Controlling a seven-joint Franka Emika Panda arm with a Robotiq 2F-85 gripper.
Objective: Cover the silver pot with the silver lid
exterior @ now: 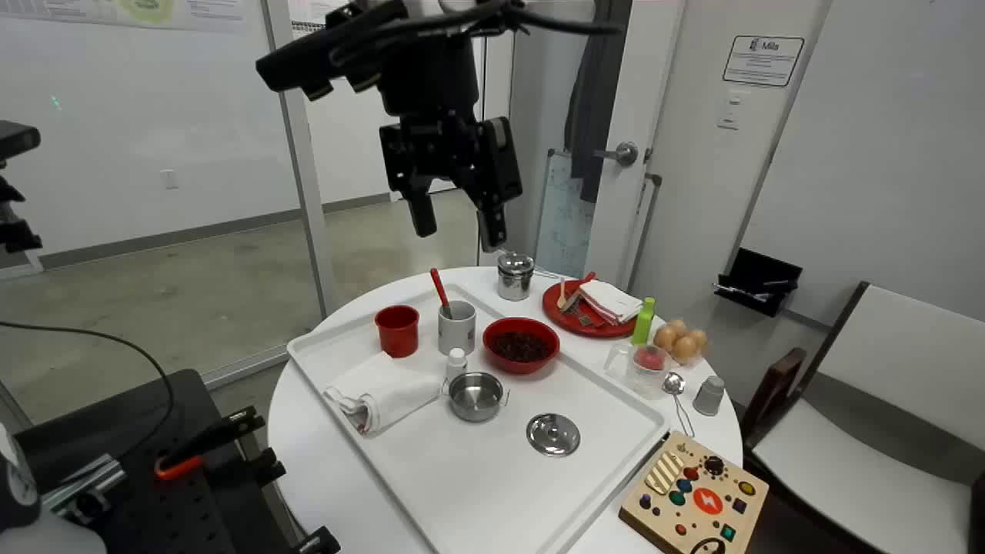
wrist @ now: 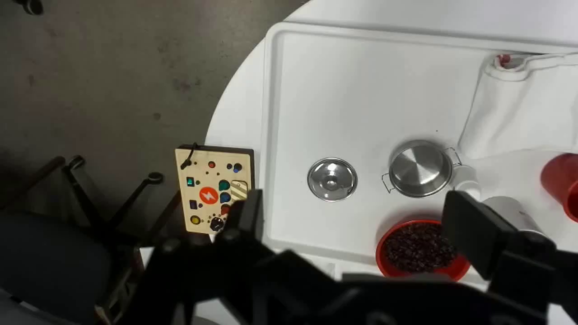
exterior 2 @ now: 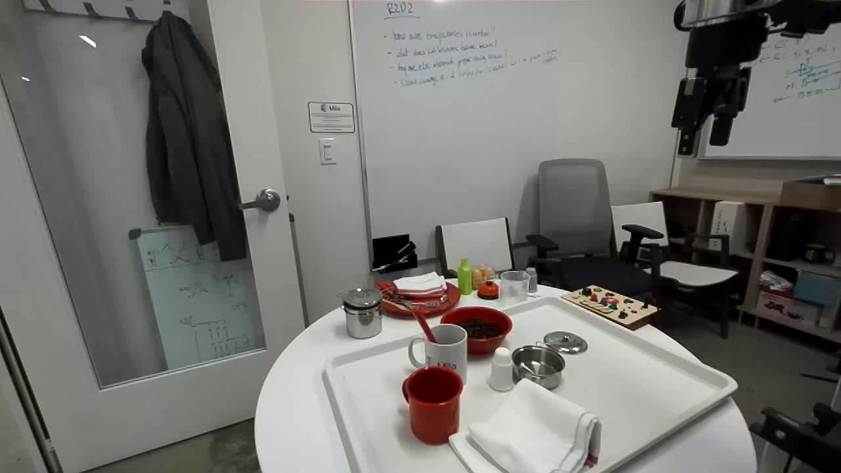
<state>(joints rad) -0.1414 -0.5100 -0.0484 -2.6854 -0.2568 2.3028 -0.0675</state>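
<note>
The silver pot [exterior: 475,396] stands upright on the white tray, with its bare inside showing; it also shows in an exterior view [exterior 2: 539,366] and in the wrist view [wrist: 421,169]. The silver lid [exterior: 552,435] lies flat on the tray beside the pot, apart from it, knob up; it also shows in an exterior view [exterior 2: 566,341] and in the wrist view [wrist: 332,179]. My gripper [exterior: 459,228] is open and empty, high above the table; it also shows in an exterior view [exterior 2: 704,139], and its spread fingers show in the wrist view [wrist: 354,201].
On the white tray [exterior: 492,508], a white shaker [exterior: 456,362] stands close by the pot. A red bowl [exterior: 522,346], a mug [exterior: 457,329] with a red-handled utensil, a red cup [exterior: 397,332] and a folded cloth [exterior: 392,388] surround it. A wooden button board [exterior: 692,496] lies beside the tray.
</note>
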